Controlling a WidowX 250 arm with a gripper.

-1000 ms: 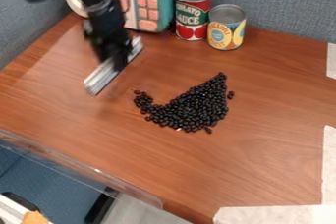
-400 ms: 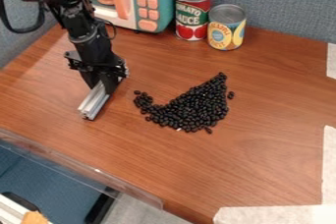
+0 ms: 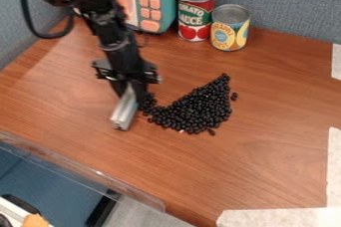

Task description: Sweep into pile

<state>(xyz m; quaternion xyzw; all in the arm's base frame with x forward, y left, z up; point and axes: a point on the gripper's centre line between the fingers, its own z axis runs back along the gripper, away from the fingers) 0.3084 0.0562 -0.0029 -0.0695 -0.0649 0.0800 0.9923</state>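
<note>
- At the far left of the view, below the near edge of the counter (image 3: 266, 171), sits a pale object with an orange piece (image 3: 33, 220).
- A clear plastic strip (image 3: 100, 176) runs along the counter's near edge, from the left side of the view to where the edge ends lower down.
- A black cable (image 3: 30, 27) hangs in a loop by the counter's left edge, beside the arm.
- The black arm (image 3: 110, 27) comes in from the upper left, over the counter's far left corner, and slants down over the wood.
- The pincer (image 3: 133, 85) is low over the left part of the counter, pinching a silver metal bar (image 3: 122, 114) that slants toward the near edge.
- The toy microwave (image 3: 170, 2), teal with a pale front and salmon buttons, stands at the far edge, its left part behind the arm.
- The black beans (image 3: 196, 109) lie on the middle of the counter in one wedge-shaped spread. It is thin at the left, close beside the bar and pincer; whether they touch, I cannot tell. It thickens to the right and tapers toward the far edge, with a couple of beans just off its right side.
- The red can (image 3: 194, 17) stands upright near the far edge, just right of the microwave.
- The yellow can (image 3: 230, 31) stands upright beside it, slightly nearer.
- Whitish strips (image 3: 334, 166) lie along the counter's right side and near right corner.
</note>
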